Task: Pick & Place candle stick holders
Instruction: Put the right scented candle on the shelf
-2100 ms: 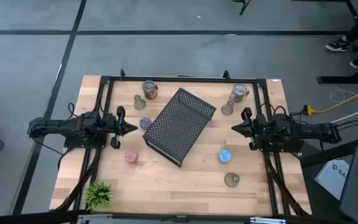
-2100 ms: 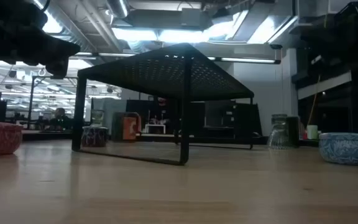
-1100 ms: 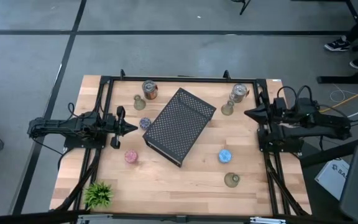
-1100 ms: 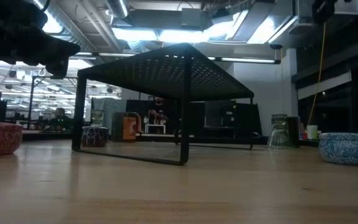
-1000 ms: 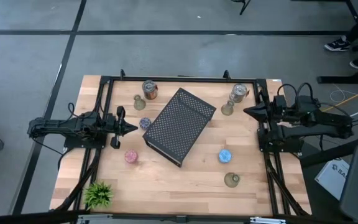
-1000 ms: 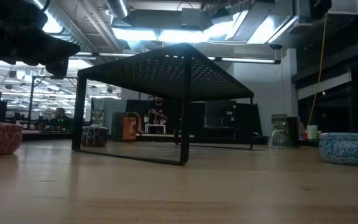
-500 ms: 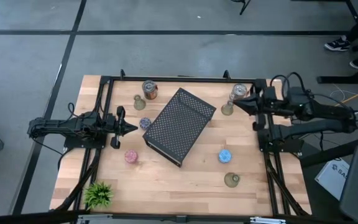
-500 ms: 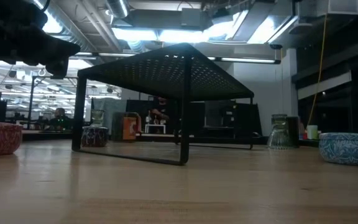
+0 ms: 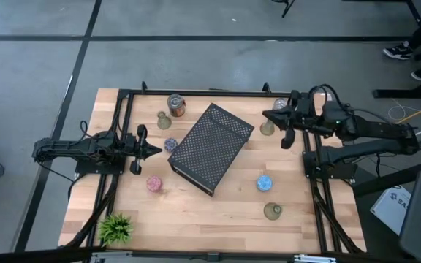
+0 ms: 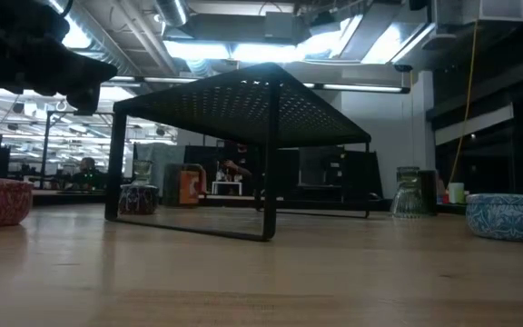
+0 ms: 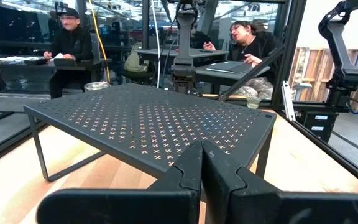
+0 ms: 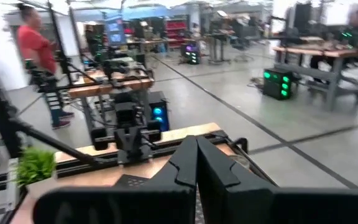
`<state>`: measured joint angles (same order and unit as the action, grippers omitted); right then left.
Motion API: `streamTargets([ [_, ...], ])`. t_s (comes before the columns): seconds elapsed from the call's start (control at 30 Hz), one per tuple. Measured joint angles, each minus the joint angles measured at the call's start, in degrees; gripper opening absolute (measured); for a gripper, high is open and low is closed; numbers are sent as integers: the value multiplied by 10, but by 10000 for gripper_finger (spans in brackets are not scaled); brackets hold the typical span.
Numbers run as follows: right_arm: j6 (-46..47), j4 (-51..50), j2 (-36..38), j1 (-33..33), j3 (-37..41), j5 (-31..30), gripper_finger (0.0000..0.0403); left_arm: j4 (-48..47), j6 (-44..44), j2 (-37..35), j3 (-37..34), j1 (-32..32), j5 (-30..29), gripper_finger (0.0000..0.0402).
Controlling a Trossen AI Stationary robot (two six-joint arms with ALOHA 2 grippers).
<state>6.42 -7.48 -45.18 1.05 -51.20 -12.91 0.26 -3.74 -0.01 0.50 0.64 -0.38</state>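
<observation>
From my station the high view is evenly lit with soft shadows, the low view dim and backlit by glaring ceiling lights (image 10: 198,47), and the right wrist view motion-blurred.

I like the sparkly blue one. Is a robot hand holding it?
No, the blue holder sits alone on the table, far from the right gripper and left gripper.

No legible text, label, brand, number or sign was found in any view; a white box (image 9: 395,202) at four o'clock bore markings too small to read.
</observation>
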Motion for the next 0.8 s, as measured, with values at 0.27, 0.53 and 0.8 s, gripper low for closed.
streamTargets([
  [0.27,109,-69,-1,140,0,3,6,0,0,0,0,0,0,2],
  [0.53,140,-255,-27,270,-28,30,39,0,0,0,0,0,0,2],
  [0.8,138,-386,-76,338,-79,31,130,0,0,0,0,0,0,2],
])
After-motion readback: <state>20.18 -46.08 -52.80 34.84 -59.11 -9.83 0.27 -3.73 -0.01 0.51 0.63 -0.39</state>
